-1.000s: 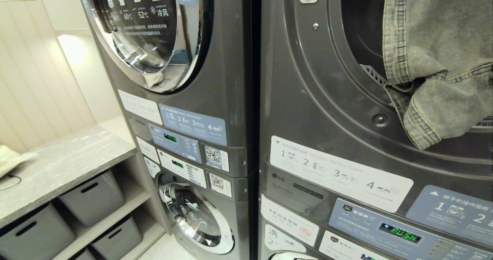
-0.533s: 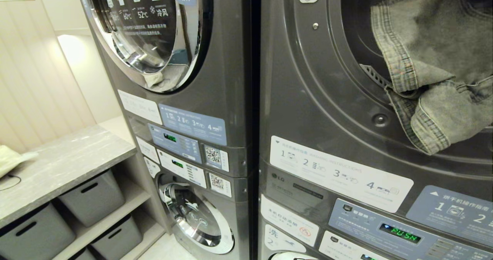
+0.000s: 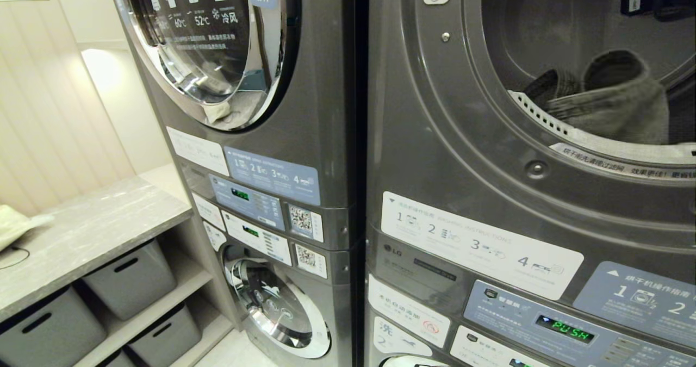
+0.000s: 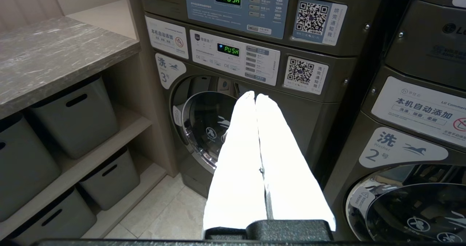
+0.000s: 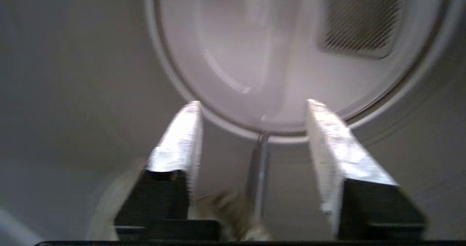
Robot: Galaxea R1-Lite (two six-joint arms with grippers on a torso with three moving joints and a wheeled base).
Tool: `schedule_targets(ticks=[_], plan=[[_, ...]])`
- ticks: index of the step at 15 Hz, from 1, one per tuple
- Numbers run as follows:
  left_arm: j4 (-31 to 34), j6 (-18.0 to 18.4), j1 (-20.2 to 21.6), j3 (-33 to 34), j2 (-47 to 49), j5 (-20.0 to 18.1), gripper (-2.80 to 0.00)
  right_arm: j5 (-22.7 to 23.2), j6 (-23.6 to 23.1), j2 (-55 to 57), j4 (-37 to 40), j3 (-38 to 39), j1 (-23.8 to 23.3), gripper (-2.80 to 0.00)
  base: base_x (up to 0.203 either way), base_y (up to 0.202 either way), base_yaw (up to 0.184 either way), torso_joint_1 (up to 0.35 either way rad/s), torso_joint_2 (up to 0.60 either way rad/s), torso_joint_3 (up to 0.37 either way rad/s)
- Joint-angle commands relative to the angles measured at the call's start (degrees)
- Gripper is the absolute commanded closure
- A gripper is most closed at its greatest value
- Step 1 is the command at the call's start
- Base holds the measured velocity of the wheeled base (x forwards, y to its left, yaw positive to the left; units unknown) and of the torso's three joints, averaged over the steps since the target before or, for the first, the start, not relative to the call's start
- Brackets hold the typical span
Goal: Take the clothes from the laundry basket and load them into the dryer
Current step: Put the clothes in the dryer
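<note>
We face 2 stacked machines side by side; the dryer (image 3: 489,155) on our right stands with its door open, and its drum mouth fills the upper right of the head view. Its control panel (image 3: 549,323) below shows a lit green readout.

Inside the drum, a grey denim garment (image 3: 614,103) lies crumpled on the drum floor, just behind the perforated lip of the opening. It touches no part of us. We judge this the release step: one piece of clothing is loaded and the hand is free of it.

Our right gripper (image 5: 253,105) is inside the drum, pointed at the pale rear wall (image 5: 255,53) and its mesh vent (image 5: 360,16). Its fingers (image 5: 182,140) are spread apart with nothing between them. In the head view only a dark part of the arm shows at the top right corner of the opening.

Our left gripper (image 4: 256,97) hangs parked low, aimed at the lower washer (image 4: 207,129) of the left stack, its white fingertips pressed together and empty.

The laundry basket is in none of the views, so we cannot tell how many clothes remain. The next move, as we judge it, calls for drawing the right arm back out through the opening without snagging the garment or striking the door ring, then turning to the basket for another piece.
</note>
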Motion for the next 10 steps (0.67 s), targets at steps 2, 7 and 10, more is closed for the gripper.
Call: schedule_targets(ticks=[2,7,10], plan=[[0.0,0.0,0.0,0.1,0.0,0.0,0.0,0.2,1.1,-2.2,1.0,0.0,0.1,-2.8,0.0,0.0,0.0,0.0,0.0,0.0],[0.0,0.0,0.0,0.1,0.0,0.0,0.0,1.0,3.5,-11.1,8.7,7.5,0.5,-2.8,0.0,0.0,0.0,0.0,0.0,0.0],[0.0,0.0,0.0,0.0,0.0,0.0,0.0,10.2,6.5,-19.7,18.9,13.7,2.5,-2.8,0.0,0.0,0.0,0.0,0.0,0.0]])
